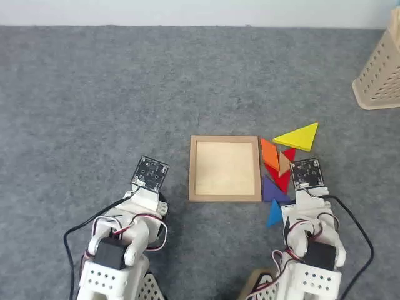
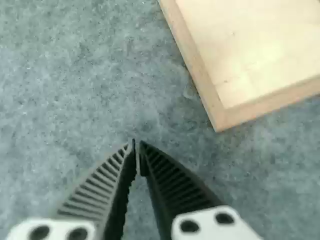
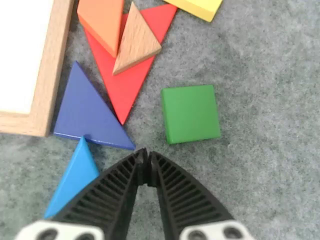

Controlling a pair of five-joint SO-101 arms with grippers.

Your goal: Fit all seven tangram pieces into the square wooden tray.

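Note:
The square wooden tray (image 1: 193, 169) lies empty at the table's middle; its corner (image 2: 220, 117) shows in the left wrist view. Right of it lie the pieces: yellow triangle (image 1: 299, 137), orange piece (image 1: 269, 153), red triangle (image 1: 282, 179), plain wood triangle (image 1: 284, 164), purple-blue triangle (image 1: 271, 189) and light blue triangle (image 1: 274, 213). The right wrist view adds a green square (image 3: 190, 113) beside the red triangle (image 3: 125, 82). My right gripper (image 3: 147, 155) is shut, empty, just short of the green square. My left gripper (image 2: 136, 147) is shut over bare carpet left of the tray.
Grey carpet covers the table. A cream perforated container (image 1: 381, 69) stands at the far right edge. The left arm's body (image 1: 119, 250) and the right arm's body (image 1: 309, 250) fill the near edge, with cables beside them.

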